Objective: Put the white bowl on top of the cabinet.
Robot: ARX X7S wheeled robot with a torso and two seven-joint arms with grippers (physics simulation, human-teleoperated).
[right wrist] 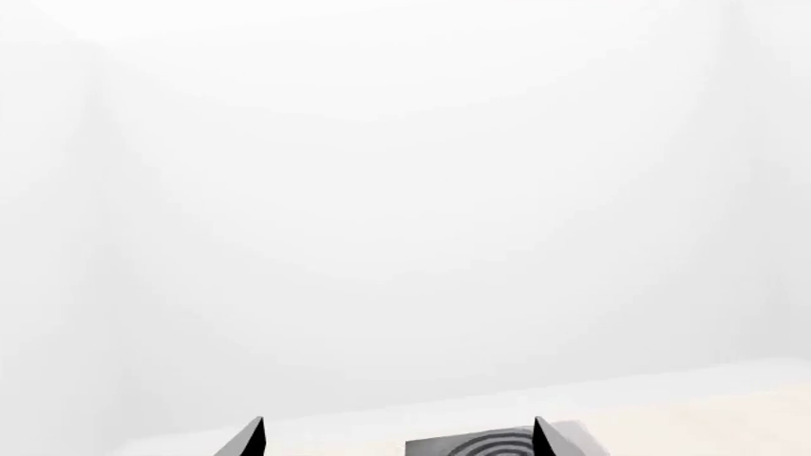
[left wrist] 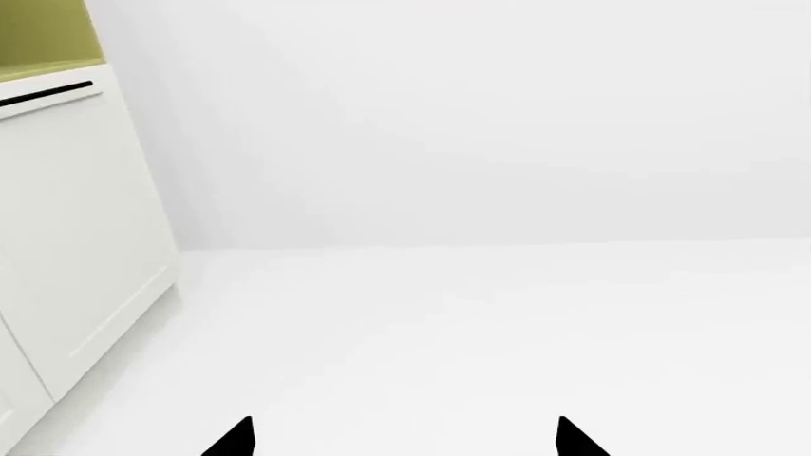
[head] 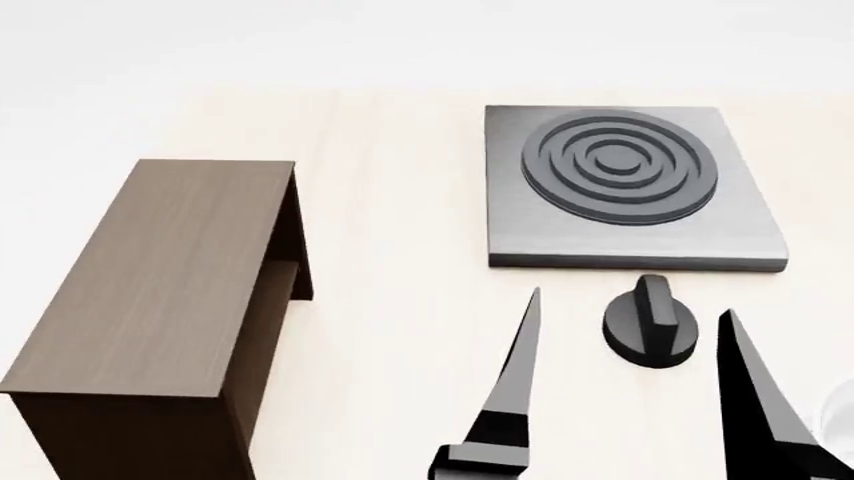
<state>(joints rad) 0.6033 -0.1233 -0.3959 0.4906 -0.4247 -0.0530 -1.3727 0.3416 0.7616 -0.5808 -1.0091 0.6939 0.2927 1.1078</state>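
left of scene: the cabinet (head: 147,290) sits on the pale table (head: 387,300), flat top bare, open shelf facing right. nothing rests on it, so i judge the placement not yet done.

left gripper (left wrist: 403,439): only in its own wrist view, two black fingertips spread wide with nothing between, pointing at a white floor and a white cupboard (left wrist: 70,237). it is not in the head view, so i cannot place it relative to the table.

centre-right: right gripper (head: 641,400) hangs over the near table, fingers spread apart, empty, flanking a black knob (head: 650,325) from my viewpoint. far of it lies the grey stove plate (head: 627,185).

far right, near edge: a faint pale curved sliver (head: 841,420) at the frame border. i take it for the white bowl, but too little shows to be sure.

risks, as i judge them:
- bowl nearly out of view; reaching blind could knock it off the table edge or tip it.
- glossy thick rim may slip from a shallow pinch.
- carrying leftward, the arm may clip the knob or the cabinet's right edge.
- a drop too near the cabinet's edge could leave the bowl overhanging.
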